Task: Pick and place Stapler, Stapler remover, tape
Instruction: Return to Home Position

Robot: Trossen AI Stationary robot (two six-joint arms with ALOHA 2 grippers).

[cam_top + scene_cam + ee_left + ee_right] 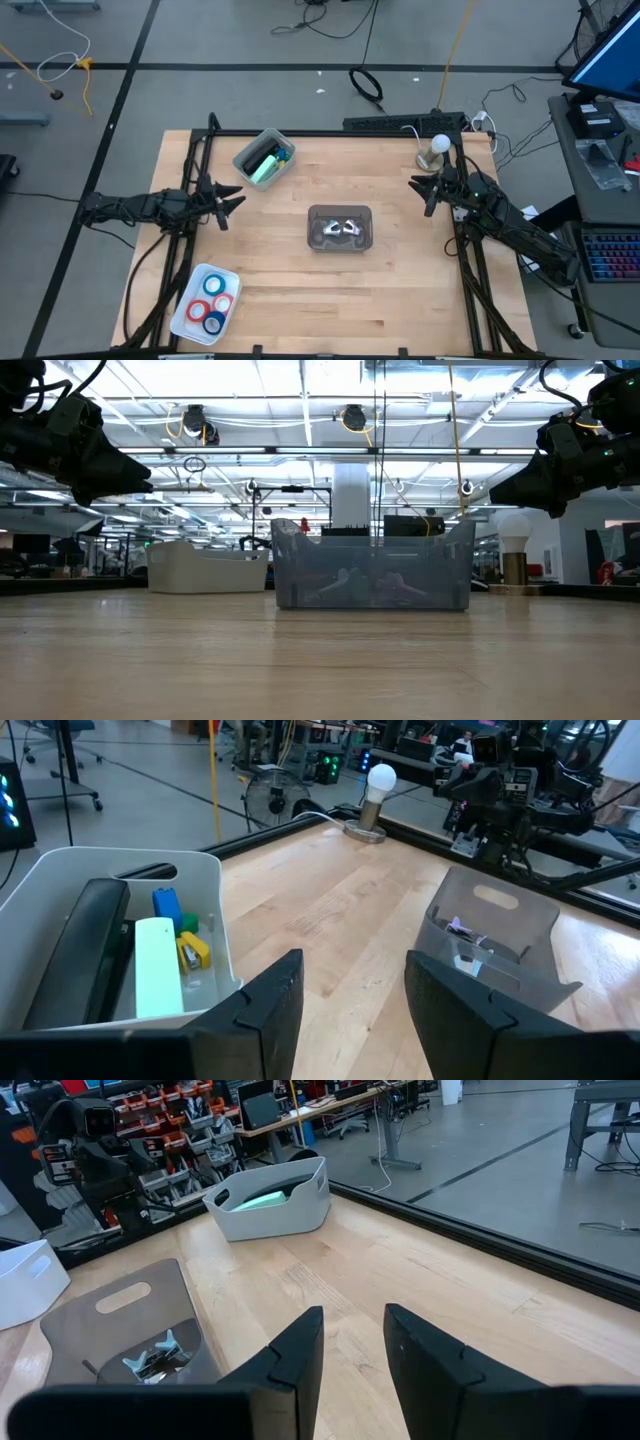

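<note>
The mint-green stapler [264,166] lies in a pale bin [240,160] at the far left of the table; it also shows in the left wrist view [157,965]. Two silvery staple removers [340,229] lie in the grey clear bin [340,210] at mid-table, also seen in the right wrist view [150,1357]. Tape rings, two blue and two red [212,300], lie in a white tray [190,318] near the front left. My left gripper [240,199] is open and empty, above the table's left side. My right gripper [415,186] is open and empty, at the right.
A white bulb on a round base [437,150] stands at the far right, beside my right arm. Small blue and yellow items [180,930] lie beside the stapler in its bin. Bare wood [400,290] lies between the bins and along the front right.
</note>
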